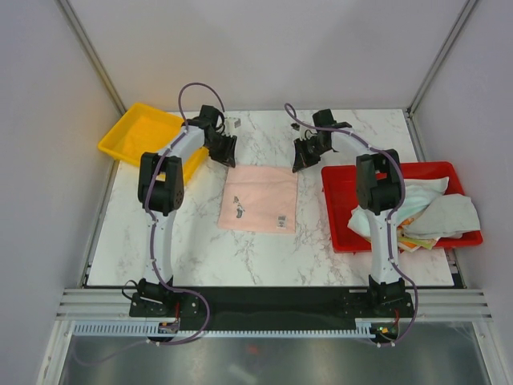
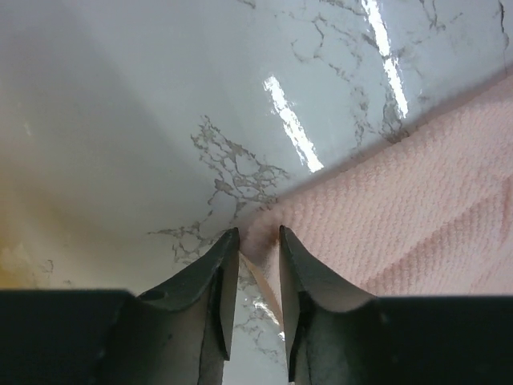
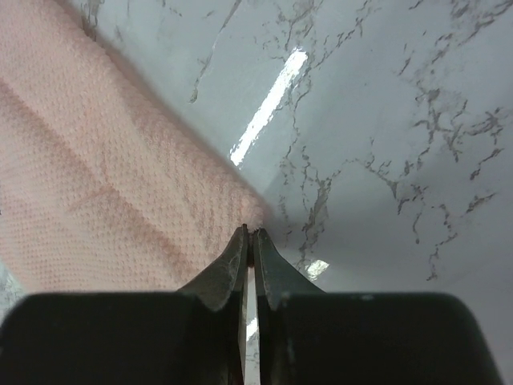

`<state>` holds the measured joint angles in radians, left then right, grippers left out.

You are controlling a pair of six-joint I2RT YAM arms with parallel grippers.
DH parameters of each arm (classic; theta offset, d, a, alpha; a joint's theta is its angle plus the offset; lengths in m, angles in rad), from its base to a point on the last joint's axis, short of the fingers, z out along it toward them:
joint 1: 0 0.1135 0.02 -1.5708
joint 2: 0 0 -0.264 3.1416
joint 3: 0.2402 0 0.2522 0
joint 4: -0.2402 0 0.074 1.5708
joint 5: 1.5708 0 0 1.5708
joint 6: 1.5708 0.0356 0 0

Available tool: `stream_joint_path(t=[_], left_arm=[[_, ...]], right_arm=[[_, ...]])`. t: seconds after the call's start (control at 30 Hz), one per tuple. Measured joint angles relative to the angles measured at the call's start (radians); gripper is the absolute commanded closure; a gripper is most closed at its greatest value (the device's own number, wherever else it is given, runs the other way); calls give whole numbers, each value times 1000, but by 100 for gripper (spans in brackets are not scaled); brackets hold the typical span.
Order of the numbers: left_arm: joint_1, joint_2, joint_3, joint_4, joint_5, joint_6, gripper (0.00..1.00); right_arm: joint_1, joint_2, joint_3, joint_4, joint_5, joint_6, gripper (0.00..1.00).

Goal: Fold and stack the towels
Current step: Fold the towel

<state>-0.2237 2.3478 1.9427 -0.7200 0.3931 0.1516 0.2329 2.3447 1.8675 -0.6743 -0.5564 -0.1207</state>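
So I'm on the corner-grab step. The pink towel [image 1: 259, 199] lies flat mid-counter [image 1: 240, 257]. My right tool [image 3: 250, 233] is pinched nearly closed on its far right corner. My left tool [image 2: 258, 237] is half open, straddling the far left corner. Next, I reckon: close left, then lift both and bring that edge toward me. There's bare counter on the near side, and the red tray [image 1: 337, 180] sits just to the right.

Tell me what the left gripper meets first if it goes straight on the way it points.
The left gripper points down at a corner of the pink towel, which sits between its tips; just beneath, probably, the marble table.
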Motion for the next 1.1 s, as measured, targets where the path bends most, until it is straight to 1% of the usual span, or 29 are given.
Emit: stream_joint_path(t=[0.03, 0.07, 0.1, 0.13, 0.47, 0.67, 0.9, 1.1], left_arm=[[2, 0, -3, -6, 0, 1, 79], [3, 0, -4, -9, 0, 2, 85], [4, 0, -6, -12, -1, 5, 96], [4, 0, -6, -14, -1, 6, 98], [5, -19, -4, -26, 1, -1, 98], [3, -68, -12, -24, 2, -44, 98], [3, -233, -142, 16, 1, -81, 98], [3, -340, -278, 75, -2, -116, 98]], right_arm=[[0, 1, 1, 0, 0, 0, 96], [0, 2, 3, 0, 0, 0, 97], [0, 4, 4, 0, -1, 1, 99], [0, 5, 6, 0, -1, 0, 100], [1, -13, -2, 3, 21, 2, 100], [2, -160, -137, 48, 43, 20, 100], [24, -322, -244, 97, 64, 39, 100], [69, -435, -379, 131, 97, 59, 100]])
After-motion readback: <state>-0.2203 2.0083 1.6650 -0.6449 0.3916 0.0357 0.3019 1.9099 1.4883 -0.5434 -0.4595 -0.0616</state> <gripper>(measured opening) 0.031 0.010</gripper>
